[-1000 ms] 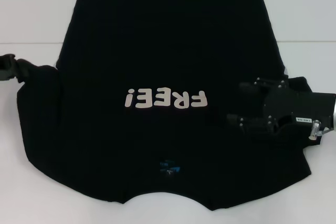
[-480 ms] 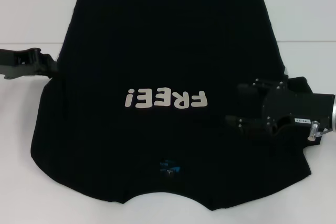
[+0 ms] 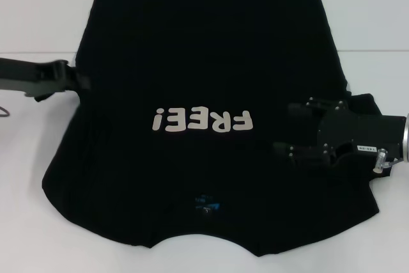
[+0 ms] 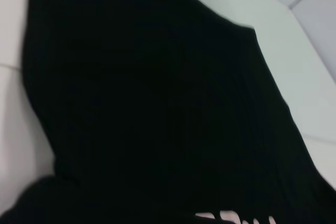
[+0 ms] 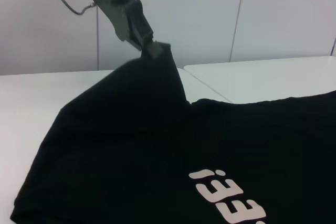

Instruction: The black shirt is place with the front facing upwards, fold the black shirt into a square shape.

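Two grippers are on the black shirt [image 3: 204,126], one at each side, and you need all three views to read them. Nearest you in the head view is the neck edge with its small blue label [image 3: 206,204], then the cream "FREE!" lettering [image 3: 202,120] across the chest, upside down from the robot's side, and farthest away the straight hem at the back of the white table [image 3: 25,171]. The shirt lies front up and covers most of the table.

The right gripper [image 3: 284,129] lies low over the right sleeve, its two fingers parted with black cloth under and between them; they do not have hold of anything.

The left gripper [image 3: 75,79] meets the shirt's left edge. From the head camera its fingers merge with the black cloth, so look at the right wrist view: there the left gripper [image 5: 152,46] is seen from across the shirt, its tip pinched onto the fabric, and the cloth rises in a peaked tent up to it, clear of the table. The lettering [image 5: 228,198] runs along the flat part nearby.

The left wrist view shows only the shirt's plain black body [image 4: 157,103] against the white table [image 4: 16,114], with a sliver of lettering at the edge, and none of its own fingers.
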Available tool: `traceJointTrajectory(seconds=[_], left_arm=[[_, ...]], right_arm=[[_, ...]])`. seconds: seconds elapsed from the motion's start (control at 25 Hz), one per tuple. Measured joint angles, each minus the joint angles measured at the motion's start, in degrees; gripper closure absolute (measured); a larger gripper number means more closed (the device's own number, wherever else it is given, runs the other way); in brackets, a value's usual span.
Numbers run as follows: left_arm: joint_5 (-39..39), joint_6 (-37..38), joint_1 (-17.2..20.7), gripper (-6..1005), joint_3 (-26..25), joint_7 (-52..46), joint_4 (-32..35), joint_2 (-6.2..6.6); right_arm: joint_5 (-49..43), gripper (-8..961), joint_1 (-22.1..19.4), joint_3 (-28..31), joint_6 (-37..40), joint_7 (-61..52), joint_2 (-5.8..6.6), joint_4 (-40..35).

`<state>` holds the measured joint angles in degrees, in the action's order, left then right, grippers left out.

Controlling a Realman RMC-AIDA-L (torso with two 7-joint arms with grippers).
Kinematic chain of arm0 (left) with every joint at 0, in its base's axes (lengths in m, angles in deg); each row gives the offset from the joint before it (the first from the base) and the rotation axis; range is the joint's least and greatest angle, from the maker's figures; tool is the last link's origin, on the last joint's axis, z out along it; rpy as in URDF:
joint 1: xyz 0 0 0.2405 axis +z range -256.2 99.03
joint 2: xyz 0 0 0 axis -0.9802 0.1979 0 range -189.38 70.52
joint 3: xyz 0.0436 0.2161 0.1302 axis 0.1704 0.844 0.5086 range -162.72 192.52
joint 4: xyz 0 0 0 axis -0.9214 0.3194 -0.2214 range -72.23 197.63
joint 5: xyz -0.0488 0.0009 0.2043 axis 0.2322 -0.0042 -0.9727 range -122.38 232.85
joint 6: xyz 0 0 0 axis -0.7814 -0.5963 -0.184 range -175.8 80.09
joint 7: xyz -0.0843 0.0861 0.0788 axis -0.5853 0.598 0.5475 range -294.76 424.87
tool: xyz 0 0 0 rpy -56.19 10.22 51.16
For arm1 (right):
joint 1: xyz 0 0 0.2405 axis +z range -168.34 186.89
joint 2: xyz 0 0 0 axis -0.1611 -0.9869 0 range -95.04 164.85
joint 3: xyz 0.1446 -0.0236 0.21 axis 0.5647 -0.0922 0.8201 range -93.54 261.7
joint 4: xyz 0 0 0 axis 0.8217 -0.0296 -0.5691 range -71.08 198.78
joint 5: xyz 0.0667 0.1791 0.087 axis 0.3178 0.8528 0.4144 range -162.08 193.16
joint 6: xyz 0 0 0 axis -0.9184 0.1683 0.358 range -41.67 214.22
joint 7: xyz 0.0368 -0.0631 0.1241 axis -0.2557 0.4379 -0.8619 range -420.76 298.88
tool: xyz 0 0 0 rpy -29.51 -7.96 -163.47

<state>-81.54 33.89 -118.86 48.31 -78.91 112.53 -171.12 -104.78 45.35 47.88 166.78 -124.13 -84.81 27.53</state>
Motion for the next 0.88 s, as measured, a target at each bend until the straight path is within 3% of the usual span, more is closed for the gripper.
traceJointTrajectory(seconds=[0.08, 0.36, 0.52, 0.68, 0.8, 0.88], left_arm=[[0.01, -0.71, -0.18, 961, 2.43, 0.01, -0.15, -0.93], [-0.50, -6.19, -0.90, 927, 13.26, -0.11, -0.25, -6.25], [0.46, -8.05, -1.41, 907, 14.24, 0.02, -2.99, -7.96], [5.90, -7.33, -1.79, 887, 13.26, 1.20, -8.27, -7.25], [13.20, -5.72, -1.23, 872, 10.42, 5.88, -13.53, -5.27], [16.63, -5.18, -0.33, 795, 6.97, 8.20, -16.39, -4.07]], right_arm=[[-0.02, 69, -0.04, 0.00, -0.01, 0.00, 0.01, 0.08], [-0.05, 69, -0.06, -0.01, 0.01, 0.08, -0.07, 0.60], [-0.08, 69, -0.06, -0.01, 0.01, 0.09, -0.07, 0.66], [-0.07, 69, -0.29, -0.01, 0.00, 0.09, -0.07, 0.65], [0.02, 69, -0.43, -0.01, 0.00, 0.09, -0.07, 0.65], [0.03, 69, -0.46, 0.00, -0.01, 0.09, -0.07, 0.65]])
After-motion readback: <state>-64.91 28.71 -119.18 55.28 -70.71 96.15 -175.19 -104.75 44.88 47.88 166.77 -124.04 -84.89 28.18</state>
